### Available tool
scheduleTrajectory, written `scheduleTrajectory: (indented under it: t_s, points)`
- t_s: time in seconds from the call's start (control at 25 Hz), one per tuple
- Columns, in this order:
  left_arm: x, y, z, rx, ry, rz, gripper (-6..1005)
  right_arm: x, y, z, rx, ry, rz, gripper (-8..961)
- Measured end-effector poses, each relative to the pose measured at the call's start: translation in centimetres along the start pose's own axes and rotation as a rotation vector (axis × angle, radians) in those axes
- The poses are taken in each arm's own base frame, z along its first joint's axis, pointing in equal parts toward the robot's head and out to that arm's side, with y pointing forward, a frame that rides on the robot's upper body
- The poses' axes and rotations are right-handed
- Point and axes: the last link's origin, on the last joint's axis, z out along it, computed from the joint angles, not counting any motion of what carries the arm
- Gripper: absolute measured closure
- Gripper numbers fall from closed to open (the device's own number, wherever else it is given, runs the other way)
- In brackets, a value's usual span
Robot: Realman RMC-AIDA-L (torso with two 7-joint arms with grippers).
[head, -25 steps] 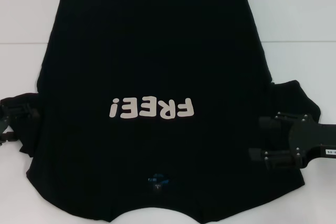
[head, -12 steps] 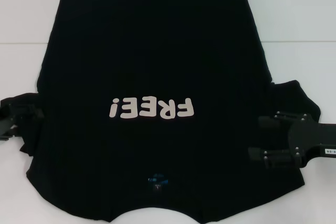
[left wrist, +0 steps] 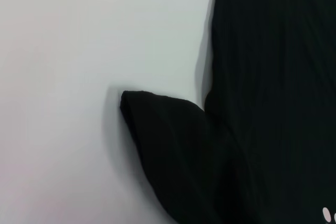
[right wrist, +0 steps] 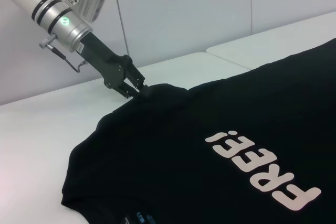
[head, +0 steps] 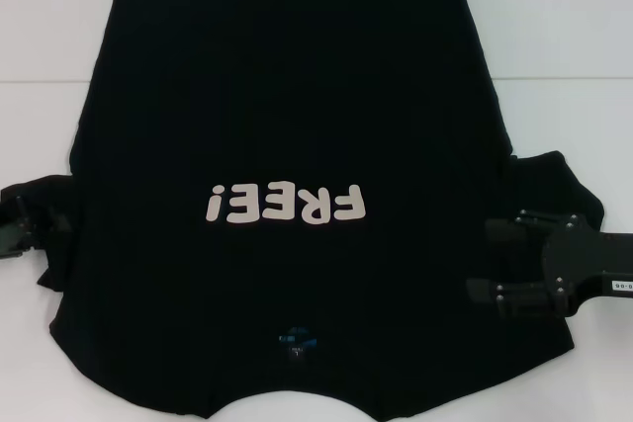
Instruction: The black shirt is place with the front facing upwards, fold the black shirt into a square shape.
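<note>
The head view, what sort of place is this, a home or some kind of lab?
Probably a lab or test workspace. A plain white table holds only the black shirt, a bare pale wall stands behind it, and the left claw sits at one sleeve.

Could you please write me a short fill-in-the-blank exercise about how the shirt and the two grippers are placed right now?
1. The pale lettering on the black shirt spells ____.
2. The left gripper is at the tip of the shirt's ____.
3. The right gripper hovers with its fingers ____.
4. The small blue neck label lies on the side of the lettering ____ the robot.

Missing words: FREE!; sleeve; open; nearer
</note>
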Motion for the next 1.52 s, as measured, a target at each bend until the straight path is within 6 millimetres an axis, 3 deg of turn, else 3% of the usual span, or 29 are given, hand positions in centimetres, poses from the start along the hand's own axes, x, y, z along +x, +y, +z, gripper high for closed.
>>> scheduleTrajectory:
  t_s: [0.32, 0.44, 0.68, 1.12, 1.52]
  points:
    - [0.1, -0.1, 0.0, 0.007, 0.006, 0.009, 800, -0.2, -0.1, 0.1, -0.003, -0.001, -0.004, 29]
    - [0.1, -0.1, 0.0, 0.012, 0.003, 0.015, 981, -0.2, 0.0, 0.1, -0.003, -0.002, -0.004, 29]
    - [0.5, -0.2, -0.2, 0.023, 0.012, 0.028, 978, -0.3, -0.1, 0.2, -0.002, -0.003, -0.006, 29]
    - [3.7, -0.4, -2.8, 0.082, 0.105, 0.096, 975, -0.4, -0.1, 0.2, 0.000, -0.014, -0.006, 29]
    - [4.4, 1.0, -2.7, 0.067, 0.094, 0.128, 974, -0.5, -0.1, 0.2, -0.001, -0.016, -0.006, 28]
